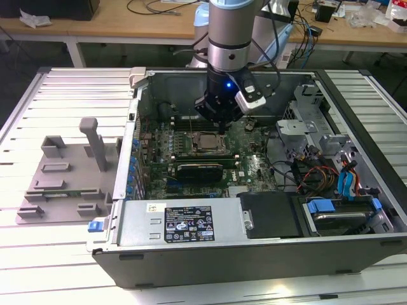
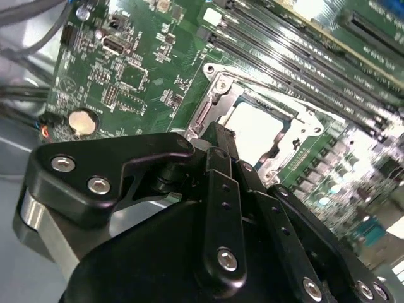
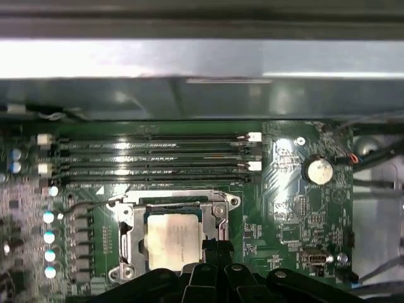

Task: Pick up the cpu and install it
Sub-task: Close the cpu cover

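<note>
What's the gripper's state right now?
The gripper: closed, holding nothing; the cpu lies in its socket beneath it.

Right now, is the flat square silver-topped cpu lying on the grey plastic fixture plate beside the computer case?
No, in the first wrist view the cpu sits inside the metal socket frame on the green motherboard.

Pale metal surface (image 1: 57, 89) of long ribbed slats, spreading to both sides of the exterior view. Catches soft, even light, brightest along the near edge. Behind it, a wooden bench (image 1: 127, 28) on white legs (image 1: 75, 54), running across the far side. Carries loose black cables (image 1: 159, 7), crumpled white wrapping (image 1: 32, 18) toward the exterior view's left, and small clutter toward the right. Beneath the bench, floor (image 1: 38, 56) in deep shadow.
</note>
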You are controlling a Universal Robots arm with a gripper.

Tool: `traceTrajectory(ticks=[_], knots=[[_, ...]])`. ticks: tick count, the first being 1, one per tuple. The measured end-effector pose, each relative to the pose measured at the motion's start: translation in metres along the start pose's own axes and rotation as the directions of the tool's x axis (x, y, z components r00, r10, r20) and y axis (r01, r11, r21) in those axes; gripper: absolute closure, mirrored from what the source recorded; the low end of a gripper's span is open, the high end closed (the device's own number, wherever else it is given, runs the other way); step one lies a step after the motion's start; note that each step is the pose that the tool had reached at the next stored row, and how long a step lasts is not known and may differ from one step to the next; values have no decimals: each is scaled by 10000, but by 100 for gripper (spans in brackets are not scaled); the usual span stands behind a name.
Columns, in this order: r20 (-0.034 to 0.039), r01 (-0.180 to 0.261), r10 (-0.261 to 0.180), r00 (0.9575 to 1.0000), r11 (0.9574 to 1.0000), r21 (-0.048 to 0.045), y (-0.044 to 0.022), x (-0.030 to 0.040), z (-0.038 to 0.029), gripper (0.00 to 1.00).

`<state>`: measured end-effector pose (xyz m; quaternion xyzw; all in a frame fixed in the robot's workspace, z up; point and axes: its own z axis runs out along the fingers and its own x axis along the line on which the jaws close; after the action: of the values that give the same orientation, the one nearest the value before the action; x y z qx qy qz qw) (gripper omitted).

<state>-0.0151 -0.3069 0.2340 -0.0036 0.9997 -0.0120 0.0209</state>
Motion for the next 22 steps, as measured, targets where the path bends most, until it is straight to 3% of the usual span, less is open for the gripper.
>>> traceTrajectory(ticks=[4, 9, 12, 14, 17, 22], knots=[[10, 661, -662, 9978, 9978, 85, -1, 1, 2, 89], [10, 673, -673, 9977, 9977, 87, -56, 32, 7, 89], [11, 672, -672, 9977, 9977, 85, -105, 91, 12, 89], [10, 672, -672, 9977, 9977, 87, -106, 191, 14, 89], [10, 670, -671, 9977, 9977, 90, -105, 283, 17, 89], [-3, 679, -679, 9977, 9973, 280, -104, 365, 32, 89]])
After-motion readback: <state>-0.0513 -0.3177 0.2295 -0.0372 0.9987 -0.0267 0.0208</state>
